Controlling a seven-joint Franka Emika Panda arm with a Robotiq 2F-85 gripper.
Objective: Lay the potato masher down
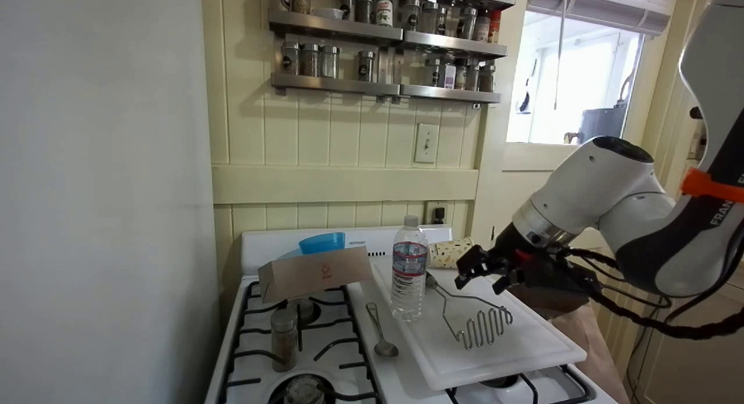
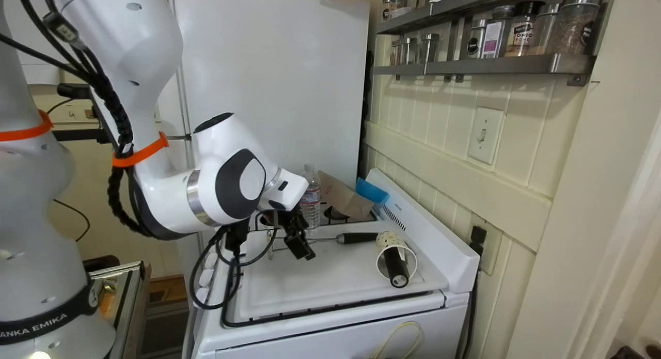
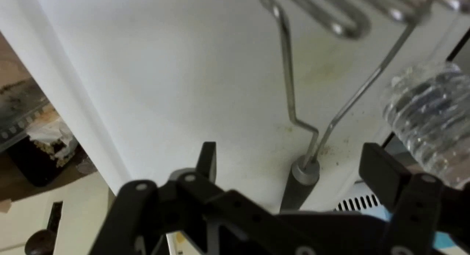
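Masher [image 1: 482, 327] lies on board [image 1: 540, 340]; my end effector [image 3: 288, 160] empty, jaws apart. Only retreat left, I'd judge. Unclear if handle [image 2: 357, 238] touches cup [image 2: 390, 239].

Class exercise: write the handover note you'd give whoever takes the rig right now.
Pincer: open, gripping nothing, over the white board.
Potato masher: lying on that board, dark handle toward the stove's back panel, near the water bottle.
Done: the masher is down and free of the pincer.
Left: seemingly only to withdraw, with care around the bottle.
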